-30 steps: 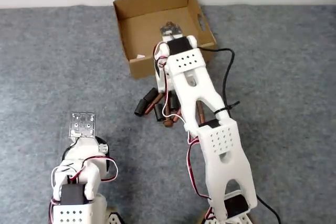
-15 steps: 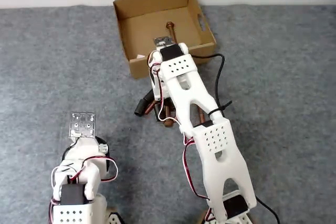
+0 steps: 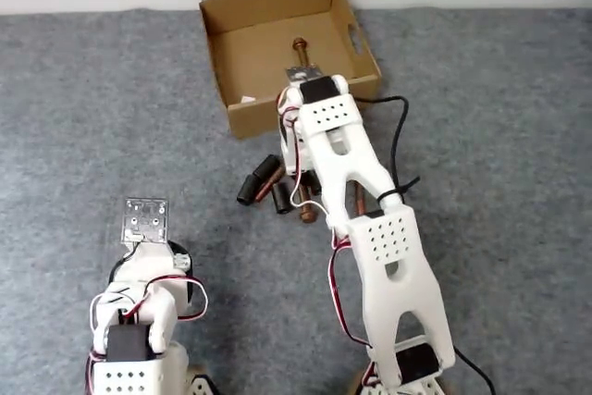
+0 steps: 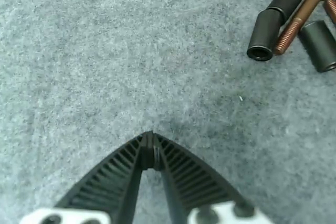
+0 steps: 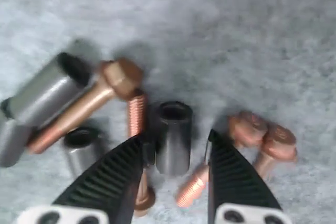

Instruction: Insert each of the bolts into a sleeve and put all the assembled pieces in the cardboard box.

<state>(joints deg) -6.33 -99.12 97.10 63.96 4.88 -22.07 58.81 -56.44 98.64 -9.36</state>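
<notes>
Box (image 3: 259,53): cardboard, open-topped, at the far edge of the grey mat (image 3: 92,117); one copper bolt (image 3: 299,47) lies inside, near the wall facing the arms; whether it wears a sleeve cannot be told.
Pile (image 3: 261,179): black sleeves and copper bolts loose on the mat just in front of the box, partly under the right arm (image 3: 388,247).
Right claw (image 5: 176,135): jaws moderately wide, low over the pile, one either side of a dark sleeve (image 5: 173,150) lying on the mat; contact with it cannot be told; a threaded bolt (image 5: 137,114) beside that sleeve; two bolts (image 5: 247,129) side by side past the other jaw; a long bolt (image 5: 84,107) against another sleeve (image 5: 47,90).
Left claw (image 4: 152,153): tips pressed together, holding nothing, over bare mat, well apart from the pile; from its wrist, three sleeves (image 4: 265,32) and two bolts lie farther off.
</notes>
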